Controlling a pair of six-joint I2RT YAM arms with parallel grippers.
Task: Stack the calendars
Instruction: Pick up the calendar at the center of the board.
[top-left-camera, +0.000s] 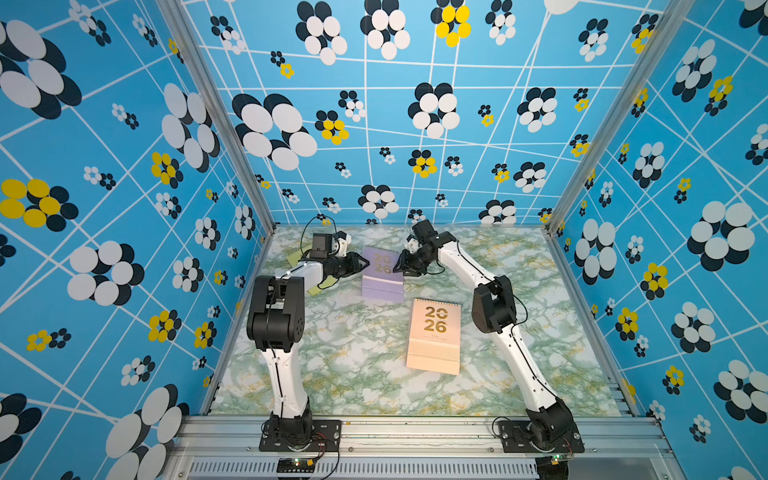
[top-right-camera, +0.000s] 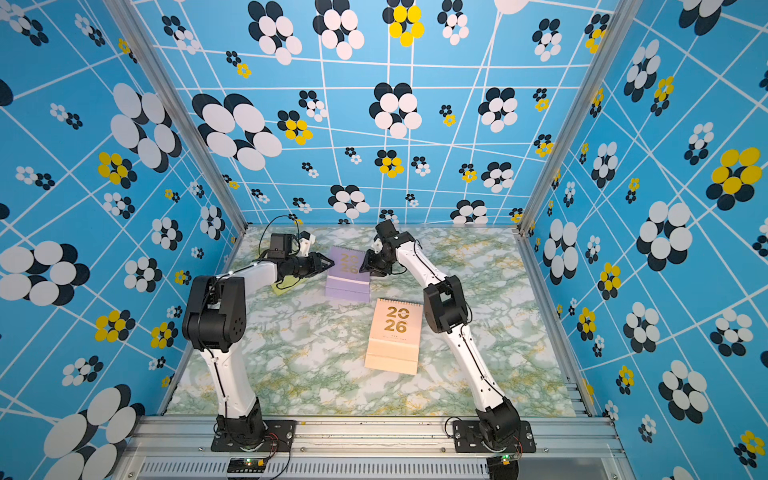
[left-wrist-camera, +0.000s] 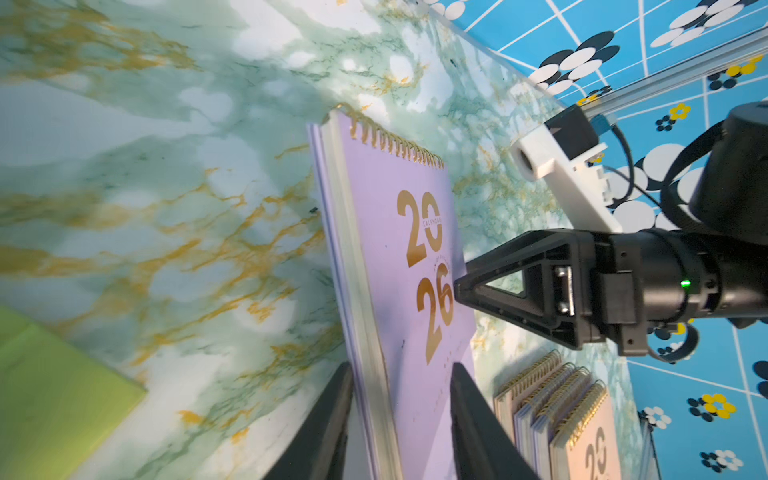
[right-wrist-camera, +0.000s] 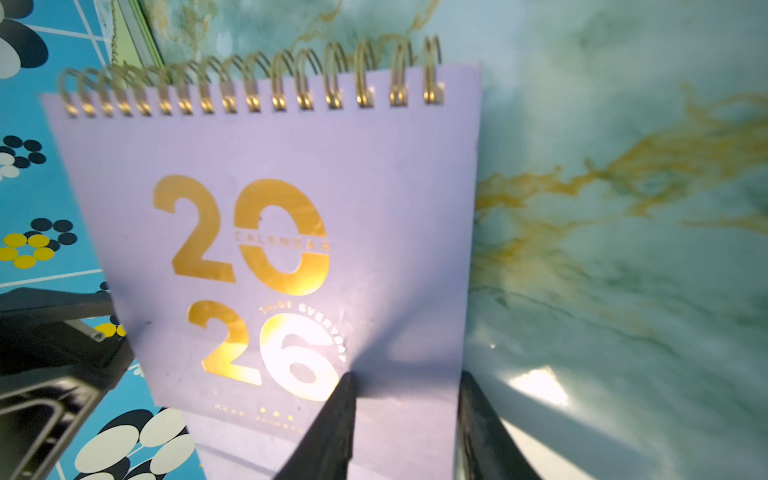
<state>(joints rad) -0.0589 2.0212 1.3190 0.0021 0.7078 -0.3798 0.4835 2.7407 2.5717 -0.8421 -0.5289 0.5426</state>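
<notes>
Left pincer (left-wrist-camera: 401, 370) and right pincer (right-wrist-camera: 406, 376) reach past the peach-topped stack (top-left-camera: 434, 332), nearest on the table (top-left-camera: 353, 365), and each sits part open around an opposite side edge of the lilac calendar (top-left-camera: 380, 259) behind it. The step in hand looks like a two-armed pickup, so the next move calls for closing both, then a level lift and a carry onto that stack, spirals matched. The green calendar (left-wrist-camera: 54, 395) lies off to the side, not yet stacked.

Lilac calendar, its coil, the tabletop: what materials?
Lilac calendar: matte cover, probably card; gold numerals glint like foil. Coil: shiny gold wire, likely metal. Tabletop: glossy marble print, likely laminate or film; a glare spot shows.
</notes>
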